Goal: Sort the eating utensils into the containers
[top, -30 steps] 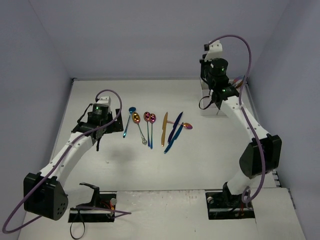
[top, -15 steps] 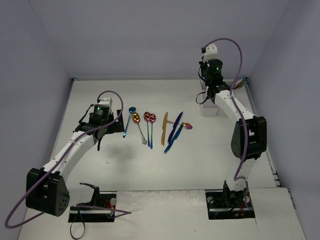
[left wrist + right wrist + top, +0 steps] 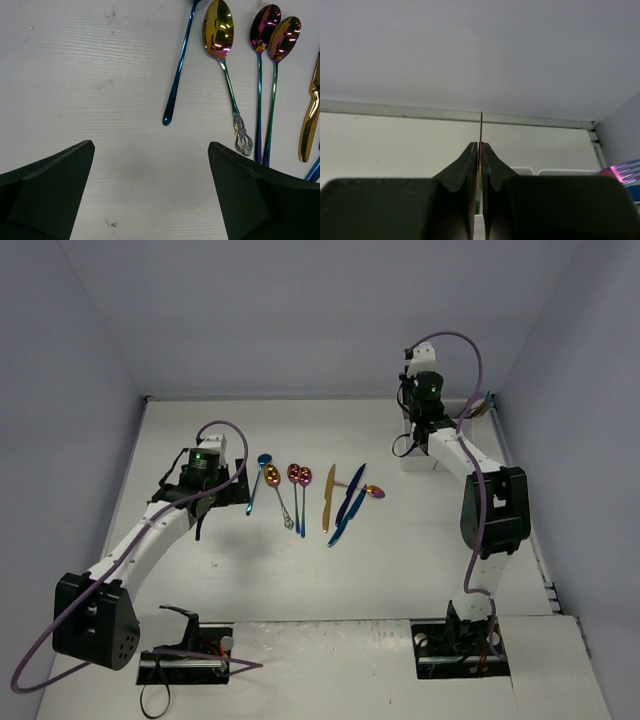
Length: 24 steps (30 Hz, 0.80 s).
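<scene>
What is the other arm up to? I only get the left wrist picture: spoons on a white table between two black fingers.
Observer: The right fingers are shut on a thin metal utensil, seen edge-on.
Operator: Where is that?
Observer: At the table's far right, above a white tray.
Operator: Anything else near it?
Observer: A pink-purple fork shows just right of the tray; what holds it I cannot tell.

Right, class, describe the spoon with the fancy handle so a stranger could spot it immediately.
On the white table, a row of colourful utensils lies in the middle. Second from the left is a gold-bowled spoon; only its handle ends in ornate openwork.
</scene>
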Tool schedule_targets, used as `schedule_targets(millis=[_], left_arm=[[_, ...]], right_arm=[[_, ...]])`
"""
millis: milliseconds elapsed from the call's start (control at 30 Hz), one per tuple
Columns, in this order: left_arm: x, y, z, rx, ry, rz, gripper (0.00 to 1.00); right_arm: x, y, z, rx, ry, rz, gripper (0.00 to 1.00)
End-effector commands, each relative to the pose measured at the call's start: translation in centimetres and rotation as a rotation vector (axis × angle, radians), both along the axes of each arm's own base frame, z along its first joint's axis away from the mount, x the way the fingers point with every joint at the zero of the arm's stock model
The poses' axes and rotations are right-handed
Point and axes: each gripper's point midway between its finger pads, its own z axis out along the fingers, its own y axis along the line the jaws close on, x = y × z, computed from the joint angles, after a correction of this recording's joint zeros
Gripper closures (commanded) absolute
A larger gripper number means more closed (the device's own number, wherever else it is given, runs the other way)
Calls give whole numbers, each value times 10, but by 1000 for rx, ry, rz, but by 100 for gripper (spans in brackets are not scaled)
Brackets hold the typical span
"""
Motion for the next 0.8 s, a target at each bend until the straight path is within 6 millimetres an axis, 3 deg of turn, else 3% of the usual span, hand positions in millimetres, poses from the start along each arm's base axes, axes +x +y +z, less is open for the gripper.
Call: schedule_targets(millis=[0,167,500,567,633,700,767], left_arm=[[11,-2,13,-18,-62,-5,3],[10,-7,15,-44,-67,-23,3],[4,-23,20,-113,-55,-64,3],[2,-31,23,-121,-38,-68,3],[-2,-54,31,-120,-33,-107,3],[-3,-66,35,-90,-30,-123,3],[5,-93,43,-76,-23,-142,3]], right_arm=[[-9,6,60,75,-166,35,94],[-26,12,60,104,-138,66,81],[-87,14,102,229,-109,102,48],[-103,15,98,274,-64,103,42],[-121,12,88,306,-13,87,38],[-140,7,95,350,-21,65,34],[-162,1,83,387,15,37,30]])
